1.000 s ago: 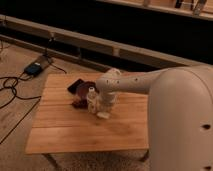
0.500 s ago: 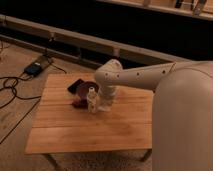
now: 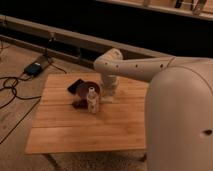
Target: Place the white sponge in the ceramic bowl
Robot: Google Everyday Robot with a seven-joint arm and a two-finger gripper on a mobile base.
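The ceramic bowl (image 3: 88, 88) is a small dark maroon round dish on the wooden table (image 3: 70, 130), left of centre near the far edge. My gripper (image 3: 107, 96) points down at the table just right of the bowl, hanging from the white arm (image 3: 135, 67). A pale patch shows at the gripper's tip; I cannot tell whether it is the white sponge. No sponge lies apart on the table.
An upright small white bottle (image 3: 92, 100) stands just in front of the bowl. A flat black slab (image 3: 75, 85) lies left of the bowl and a small dark red lump (image 3: 78, 104) in front of it. Cables and a box (image 3: 34, 68) lie on the floor at left.
My gripper has moved from the table's middle toward the far side and now stands close beside the bowl. The bottle, slab and lump have not moved.
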